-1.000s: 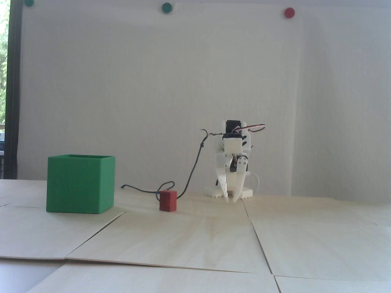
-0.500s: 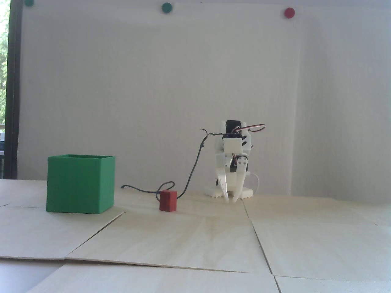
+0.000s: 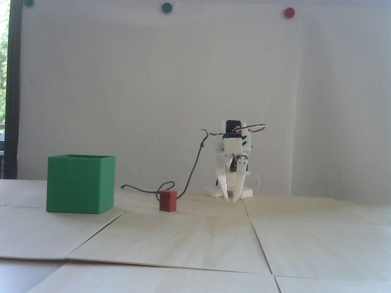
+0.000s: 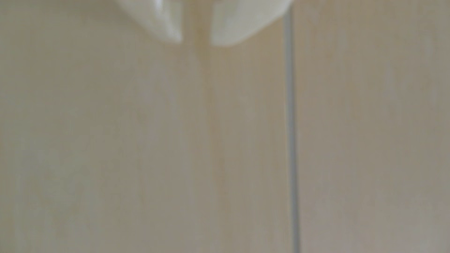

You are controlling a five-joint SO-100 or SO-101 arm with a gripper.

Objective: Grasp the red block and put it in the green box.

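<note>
Standing at the back of the pale wooden tabletop [image 3: 195,238] in the fixed view, the white arm [image 3: 233,149] is folded down on its base [image 3: 229,192] with the end effector [image 3: 231,200] pointing down at a slant toward the boards. Its two tapered fingers converge toward their tips, leaving only a narrow gap there, and nothing is held between them. The tips sit just above or at the tabletop surface; which of the two cannot be told from this low angle.

The red block [image 3: 168,200] rests on the tabletop to the left of the end effector, apart from it and untouched. Farther left, well apart from the block, stands the green box [image 3: 80,184], upright with its open top facing up; its inside is hidden from this height. A dark cable [image 3: 192,171] drops from the top of the arm, loops on the tabletop just behind the red block and trails off toward the box. Seams between the wooden panels run across the foreground. On the white wall [image 3: 152,91] behind, two green dots [image 3: 166,7] and one red dot [image 3: 289,12] sit along the upper edge.

In the wrist view the picture is blurred. The end effector [image 4: 196,43] enters from the top edge as two white fingertips [image 4: 168,26], close together with a slim strip of wood showing between them. Below them lies bare tabletop [image 4: 121,146], crossed by one grey panel seam [image 4: 291,136] running top to bottom on the right. Neither the red block nor the green box appears in this view.
</note>
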